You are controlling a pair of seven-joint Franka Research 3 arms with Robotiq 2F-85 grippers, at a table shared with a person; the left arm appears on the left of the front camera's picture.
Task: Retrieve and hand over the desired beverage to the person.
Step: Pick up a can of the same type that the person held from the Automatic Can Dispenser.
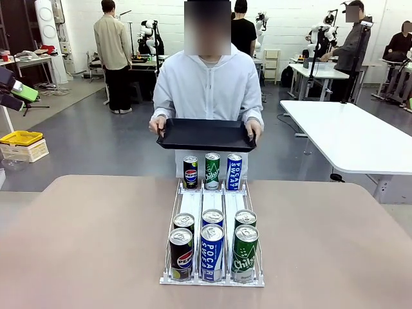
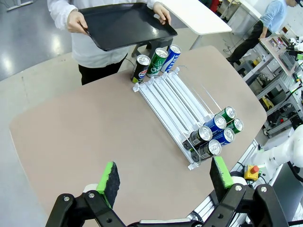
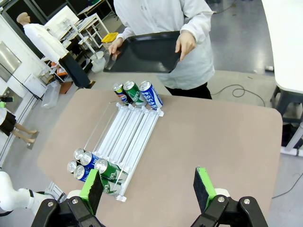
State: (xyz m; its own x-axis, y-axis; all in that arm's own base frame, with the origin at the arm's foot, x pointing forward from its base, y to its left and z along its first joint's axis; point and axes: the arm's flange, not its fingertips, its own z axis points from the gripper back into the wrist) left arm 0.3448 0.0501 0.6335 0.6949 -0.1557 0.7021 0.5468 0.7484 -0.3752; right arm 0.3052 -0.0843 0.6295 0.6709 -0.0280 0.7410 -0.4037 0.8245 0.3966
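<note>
The person [image 1: 208,84] in a white hooded jacket stands at the table's far side and holds a black tray [image 1: 206,134] level with both hands. A white three-lane can rack [image 1: 212,222] lies on the table's middle. At its near end stand two Pepsi cans [image 1: 181,254], two Pocari Sweat cans [image 1: 212,251] and two green Chilsung cans [image 1: 244,253]. One can of each kind [image 1: 212,171] stands at its far end. My left gripper [image 2: 164,176] hangs open high above the table, nothing between its pads. High up too, my right gripper [image 3: 148,185] is open and holds nothing.
The brown table [image 1: 84,238] has bare room on both sides of the rack. A white table [image 1: 351,132] stands beyond at the right. Other people work at benches far behind.
</note>
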